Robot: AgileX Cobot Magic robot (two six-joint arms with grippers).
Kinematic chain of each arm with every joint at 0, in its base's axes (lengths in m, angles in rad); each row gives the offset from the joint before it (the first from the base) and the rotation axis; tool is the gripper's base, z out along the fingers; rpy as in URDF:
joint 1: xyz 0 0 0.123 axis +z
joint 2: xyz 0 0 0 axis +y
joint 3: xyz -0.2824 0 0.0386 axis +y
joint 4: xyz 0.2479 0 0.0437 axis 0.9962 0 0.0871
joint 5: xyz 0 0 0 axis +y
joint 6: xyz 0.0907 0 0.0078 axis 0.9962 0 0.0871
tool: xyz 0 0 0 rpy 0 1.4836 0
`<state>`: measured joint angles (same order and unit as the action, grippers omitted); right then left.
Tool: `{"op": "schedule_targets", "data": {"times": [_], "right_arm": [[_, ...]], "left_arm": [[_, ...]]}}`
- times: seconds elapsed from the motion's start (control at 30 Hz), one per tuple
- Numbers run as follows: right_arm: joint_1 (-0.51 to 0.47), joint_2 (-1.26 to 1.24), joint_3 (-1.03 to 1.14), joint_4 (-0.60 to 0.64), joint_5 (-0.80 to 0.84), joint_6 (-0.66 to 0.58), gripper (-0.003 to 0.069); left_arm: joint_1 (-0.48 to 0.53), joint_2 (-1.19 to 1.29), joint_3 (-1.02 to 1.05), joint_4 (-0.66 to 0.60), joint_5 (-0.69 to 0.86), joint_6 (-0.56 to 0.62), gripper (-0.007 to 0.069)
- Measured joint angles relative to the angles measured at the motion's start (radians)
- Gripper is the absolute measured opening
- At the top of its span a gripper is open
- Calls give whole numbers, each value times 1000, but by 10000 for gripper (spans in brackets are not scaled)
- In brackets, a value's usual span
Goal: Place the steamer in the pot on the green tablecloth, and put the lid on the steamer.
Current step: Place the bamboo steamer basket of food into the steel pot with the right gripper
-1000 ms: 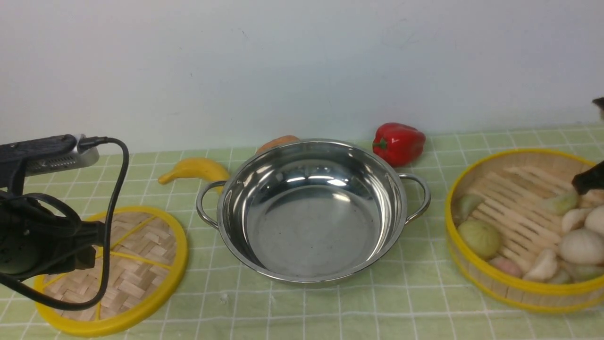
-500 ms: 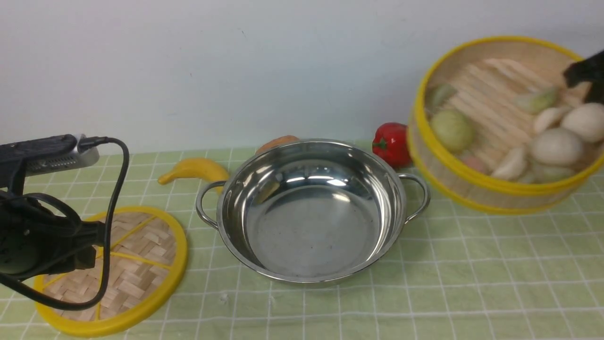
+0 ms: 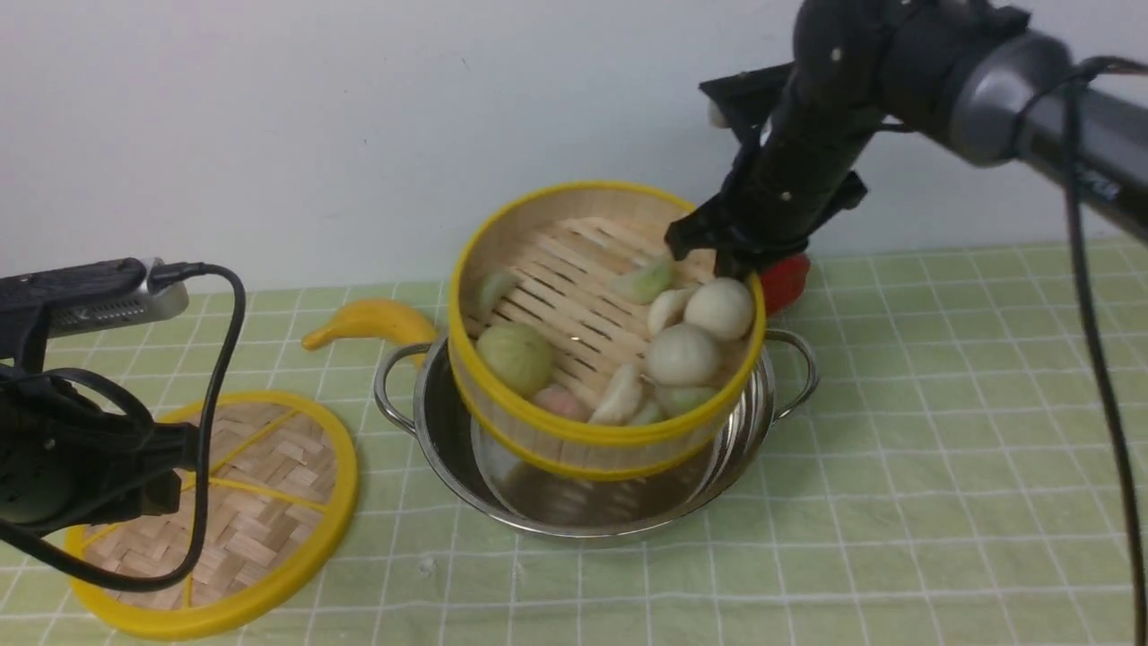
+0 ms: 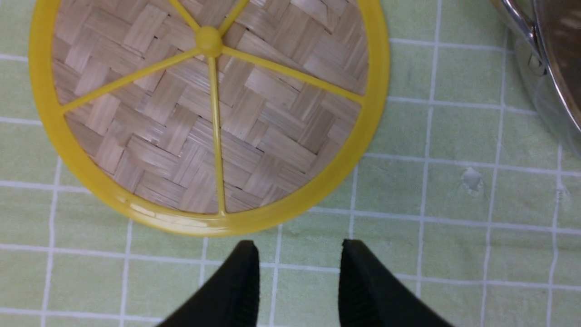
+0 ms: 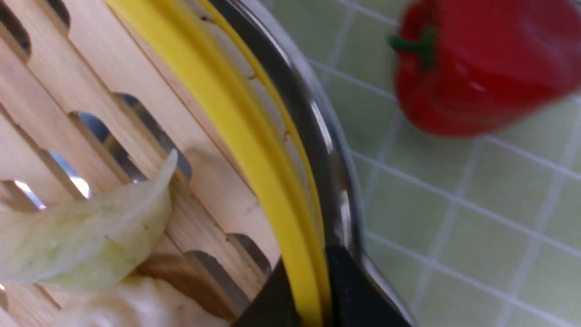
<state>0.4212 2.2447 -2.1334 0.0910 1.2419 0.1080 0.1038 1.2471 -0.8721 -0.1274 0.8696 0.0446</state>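
Half into the pot (image 3: 429, 422), tilted nearward: clamping the steamer (image 3: 583, 449) by its far-right rim with right gripper (image 3: 717, 258), hence the one-sided hang. Holding left gripper (image 4: 299, 249) parted, empty, beside the lid (image 4: 209, 113), ready.

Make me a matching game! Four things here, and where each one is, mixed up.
1. round bamboo steamer basket with yellow bands
2. flat woven bamboo lid
3. yellow banana
4. red pepper

A. on the green checked cloth by the left claw
B. behind the left handle of the shiny steel pot
C. tilted over the pot, in the right claw
D. half hidden behind the right claw

Pairs: 1-C, 2-A, 3-B, 4-D
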Motion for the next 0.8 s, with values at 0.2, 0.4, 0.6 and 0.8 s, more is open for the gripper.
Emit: {"op": "schedule_targets", "data": {"times": [0.2, 0.4, 0.6, 0.8], "right_arm": [[31, 89, -73, -5, -1, 18, 52], [38, 143, -75, -16, 2, 22, 52], [38, 157, -75, -79, 1, 26, 52], [38, 171, -77, -75, 1, 26, 52]], "left_arm": [[0, 0, 0, 0, 12, 0, 243], [0, 0, 0, 0, 14, 0, 243], [0, 0, 0, 0, 14, 0, 243], [0, 0, 0, 0, 14, 0, 243]]}}
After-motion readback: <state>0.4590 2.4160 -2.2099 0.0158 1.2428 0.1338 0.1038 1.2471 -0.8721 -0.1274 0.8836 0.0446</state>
